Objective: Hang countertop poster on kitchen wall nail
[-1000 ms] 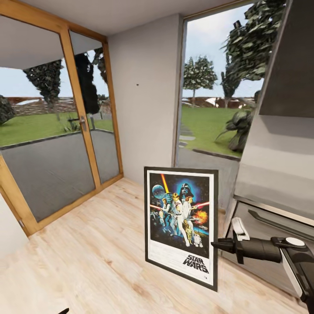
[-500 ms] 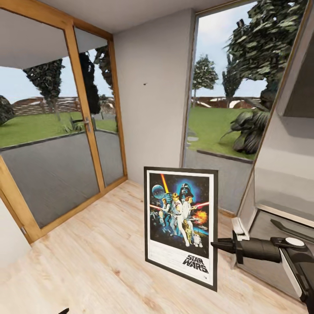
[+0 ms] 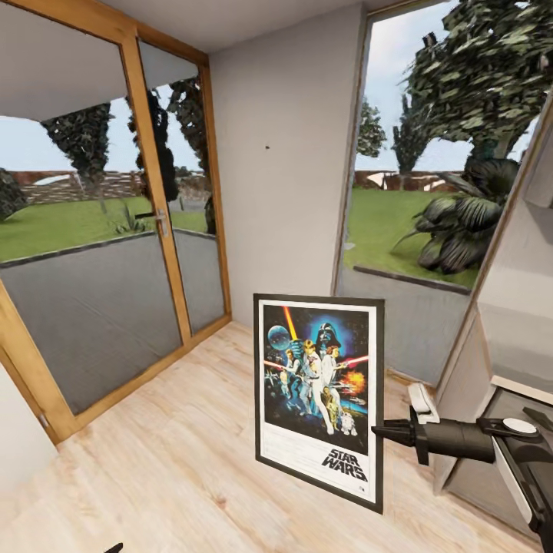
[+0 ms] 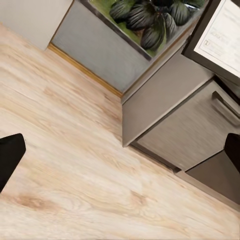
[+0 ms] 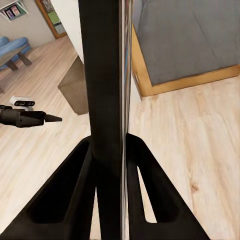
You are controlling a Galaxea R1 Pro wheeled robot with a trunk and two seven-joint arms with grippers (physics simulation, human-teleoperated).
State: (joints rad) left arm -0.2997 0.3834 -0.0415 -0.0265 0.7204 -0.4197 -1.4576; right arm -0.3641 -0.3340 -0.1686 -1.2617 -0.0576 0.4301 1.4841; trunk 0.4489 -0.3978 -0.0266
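Black right fingers clamp poster edge, forearm level; left fingers spread, empty.

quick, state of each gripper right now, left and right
Left gripper: open, holding nothing.
Right gripper: shut on the edge of the poster.
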